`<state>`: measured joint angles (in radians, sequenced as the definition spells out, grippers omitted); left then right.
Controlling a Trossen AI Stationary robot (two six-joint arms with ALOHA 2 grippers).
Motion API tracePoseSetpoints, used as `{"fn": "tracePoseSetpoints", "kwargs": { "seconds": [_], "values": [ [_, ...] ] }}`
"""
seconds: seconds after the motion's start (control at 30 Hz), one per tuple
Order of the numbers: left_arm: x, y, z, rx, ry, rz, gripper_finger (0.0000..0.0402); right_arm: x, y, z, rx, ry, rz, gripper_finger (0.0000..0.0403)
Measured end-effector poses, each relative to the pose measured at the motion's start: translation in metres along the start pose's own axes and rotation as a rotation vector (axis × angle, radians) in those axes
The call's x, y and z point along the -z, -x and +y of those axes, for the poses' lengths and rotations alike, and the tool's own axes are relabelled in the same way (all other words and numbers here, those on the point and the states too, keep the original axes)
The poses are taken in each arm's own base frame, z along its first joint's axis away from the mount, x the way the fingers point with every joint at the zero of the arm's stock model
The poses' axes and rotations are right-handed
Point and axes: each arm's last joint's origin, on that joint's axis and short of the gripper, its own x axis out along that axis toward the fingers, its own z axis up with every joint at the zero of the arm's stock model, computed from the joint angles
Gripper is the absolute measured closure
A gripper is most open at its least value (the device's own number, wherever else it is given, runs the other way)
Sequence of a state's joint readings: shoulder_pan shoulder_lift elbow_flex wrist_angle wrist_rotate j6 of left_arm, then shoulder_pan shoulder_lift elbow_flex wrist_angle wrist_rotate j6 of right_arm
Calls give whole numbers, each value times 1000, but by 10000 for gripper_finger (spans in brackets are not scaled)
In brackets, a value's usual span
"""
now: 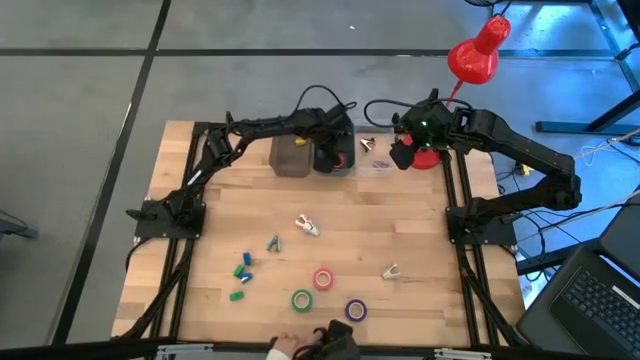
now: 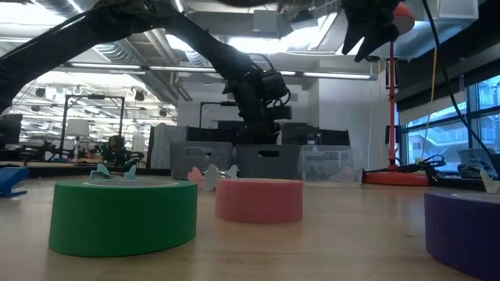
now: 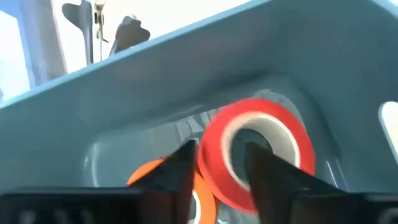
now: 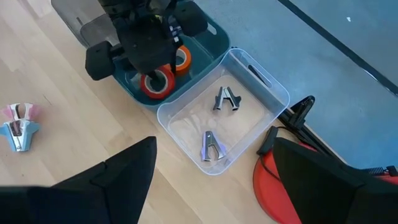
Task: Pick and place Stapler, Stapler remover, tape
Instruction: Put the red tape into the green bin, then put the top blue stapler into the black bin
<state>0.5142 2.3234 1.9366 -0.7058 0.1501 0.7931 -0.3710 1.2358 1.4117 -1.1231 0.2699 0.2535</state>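
A: Three bins sit in a row at the table's far edge: a smoky one [image 1: 290, 157], a teal bin [image 4: 205, 46] in the middle, and a clear bin [image 4: 239, 78] at the end nearer the red lamp [image 1: 478, 52].

B: Where is the left gripper [image 3: 219, 165] against the teal bin?

A: Down inside it. Its two fingers [image 3: 177, 171] straddle the wall of a red tape [image 3: 255, 149], one finger outside the ring and one in the white core. The jaws stand part open; whether they pinch the roll or just bracket it cannot be told. The roll stands on edge, tilted, with an orange tape [image 3: 152, 174] just beside it on the bin's floor.

B: And the right gripper [image 4: 211, 180]?

A: It hangs above the clear bin, just beside the teal bin, fingers spread wide and holding nothing. Two metal staple removers [image 4: 225, 99] lie in the clear bin.

B: What else is out on the table [image 1: 420, 235]?

A: Well toward the near edge from the teal bin lie a pink-red tape [image 1: 323, 279], a green tape [image 1: 302, 299] and a purple tape [image 1: 356, 310], close together. Three more removers [image 1: 307, 225] and some small blue and green blocks [image 1: 243, 268] lie between them and the bins. A person's hand [image 1: 285, 347] shows at the near edge.
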Motion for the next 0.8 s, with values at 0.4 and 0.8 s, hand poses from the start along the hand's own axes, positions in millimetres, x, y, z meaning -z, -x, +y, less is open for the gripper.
{"fn": "tracePoseSetpoints", "kwargs": {
  "seconds": [0.4, 0.8],
  "values": [
    [-11, 59, 2, -52, 70, 62, 175, 1, 0, 0, 3, 6, 13, 80],
    [-21, 212, -48, 205, 465, -95, 176, 2, 0, 0, 4, 1, 20, 80]
  ]
}}
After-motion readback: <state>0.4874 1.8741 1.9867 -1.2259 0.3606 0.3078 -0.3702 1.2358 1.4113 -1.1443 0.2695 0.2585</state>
